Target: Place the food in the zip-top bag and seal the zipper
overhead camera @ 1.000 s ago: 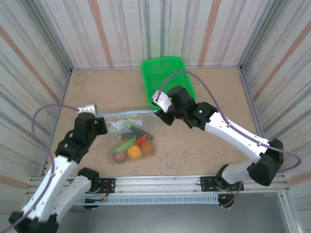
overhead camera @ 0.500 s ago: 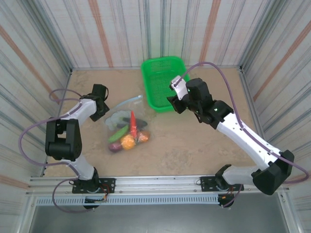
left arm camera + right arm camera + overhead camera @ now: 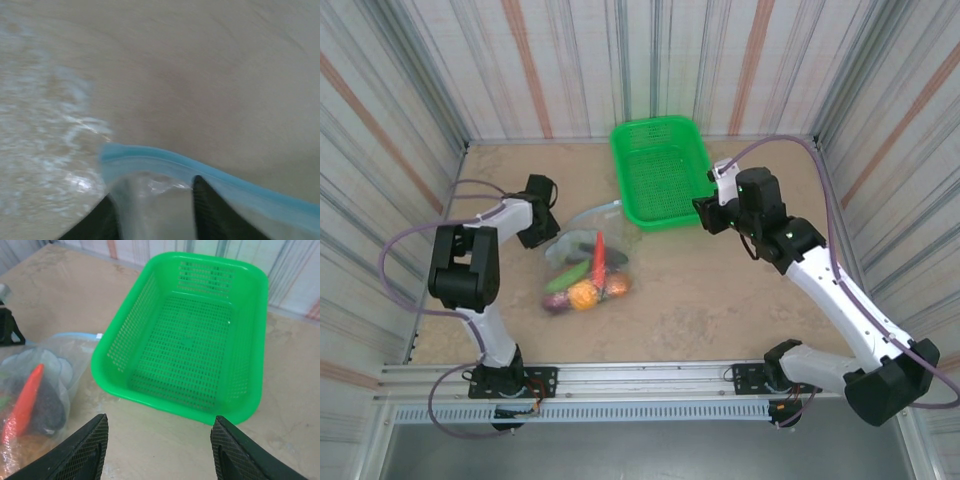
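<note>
The zip-top bag (image 3: pixel 582 262) lies flat on the table with the food inside: an orange carrot (image 3: pixel 598 252), a yellow-orange fruit (image 3: pixel 583 293), a green pod (image 3: pixel 567 277) and a purple onion (image 3: pixel 556 303). Its blue zipper (image 3: pixel 595 208) runs along the far edge. My left gripper (image 3: pixel 546 228) sits at the bag's left corner. In the left wrist view its jaws (image 3: pixel 155 192) stand apart, with clear film between them under the zipper (image 3: pixel 200 167). My right gripper (image 3: pixel 705 210) hangs open and empty to the right of the bag (image 3: pixel 45 385), its fingers (image 3: pixel 159 419) above bare table.
A green mesh basket (image 3: pixel 617 160) stands empty at the back, just right of the bag's mouth and directly ahead of my right gripper (image 3: pixel 170 407). Striped walls close in three sides. Bare table lies in front and to the right.
The bag went from being held up between both grippers to lying on the table. My right gripper let go and drew back right. My left arm came down near the table and its jaws parted.
</note>
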Motion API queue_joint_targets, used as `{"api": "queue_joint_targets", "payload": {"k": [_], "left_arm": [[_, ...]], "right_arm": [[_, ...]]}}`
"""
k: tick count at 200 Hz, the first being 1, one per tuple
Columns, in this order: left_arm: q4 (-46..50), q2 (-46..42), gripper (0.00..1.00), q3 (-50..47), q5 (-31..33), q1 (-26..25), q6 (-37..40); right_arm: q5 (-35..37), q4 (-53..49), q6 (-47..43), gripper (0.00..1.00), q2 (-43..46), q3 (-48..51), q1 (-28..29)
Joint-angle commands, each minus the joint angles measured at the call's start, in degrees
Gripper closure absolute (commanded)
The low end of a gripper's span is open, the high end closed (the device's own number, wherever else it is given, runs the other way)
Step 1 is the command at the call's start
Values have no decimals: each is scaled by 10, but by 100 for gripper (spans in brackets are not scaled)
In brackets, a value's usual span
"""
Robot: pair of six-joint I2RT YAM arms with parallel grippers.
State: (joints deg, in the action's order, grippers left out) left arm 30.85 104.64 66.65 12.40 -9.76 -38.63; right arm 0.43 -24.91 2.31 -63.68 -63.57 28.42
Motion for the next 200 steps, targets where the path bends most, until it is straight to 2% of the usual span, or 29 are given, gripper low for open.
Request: {"api": "queue_joint_targets", "payload": {"k": [1, 8, 12, 18, 21, 25, 52, 61, 74, 79, 92, 99, 107, 135, 154, 176, 200], "left_arm": [[3, -23, 43, 7, 29, -11, 29], [6, -38, 33, 5, 34, -5, 37], [9, -48, 26, 5, 39, -3, 42], [13, -66, 11, 2, 53, 1, 46], [16, -77, 4, 1, 59, 2, 48], [16, -91, 1, -2, 67, 3, 55], [-61, -225, 1, -73, 62, 1, 145], [-110, -277, 1, -108, 22, 4, 185], [-193, -342, 1, -162, -34, 3, 252], [-215, -361, 1, -177, -18, -1, 259], [-249, -390, 1, -206, 86, -10, 238], [-253, -392, 1, -214, 103, -1, 227], [-272, -384, 1, -226, 84, 18, 240], [-368, -326, 1, -264, -82, 48, 365], [-413, -305, 1, -293, -61, 51, 385], [-511, -281, 1, -344, -58, 59, 438], [-606, -235, 1, -374, -76, 89, 419]], "right_arm": [[7, -8, 27, 40, 24, 4, -9], [13, -9, 24, 34, 27, 5, -11], [16, -10, 23, 24, 30, 5, -14], [18, -11, 21, 2, 31, 5, -18], [18, -13, 20, 1, 32, 4, -21], [17, -14, 21, 1, 34, 4, -24], [51, -14, 32, 1, 46, 13, -42], [84, 0, 35, 1, 57, 32, -41], [91, 42, 24, 1, 83, 70, -42], [95, 58, 16, 1, 92, 86, -43], [104, 107, -9, 1, 108, 130, -54], [102, 131, -20, 1, 112, 151, -66], [95, 156, -25, 1, 110, 173, -85], [61, 220, 4, 1, 73, 231, -156], [40, 263, 14, 1, 10, 261, -205], [53, 330, 24, 1, -53, 296, -246], [43, 415, 46, 1, -106, 330, -282]]}}
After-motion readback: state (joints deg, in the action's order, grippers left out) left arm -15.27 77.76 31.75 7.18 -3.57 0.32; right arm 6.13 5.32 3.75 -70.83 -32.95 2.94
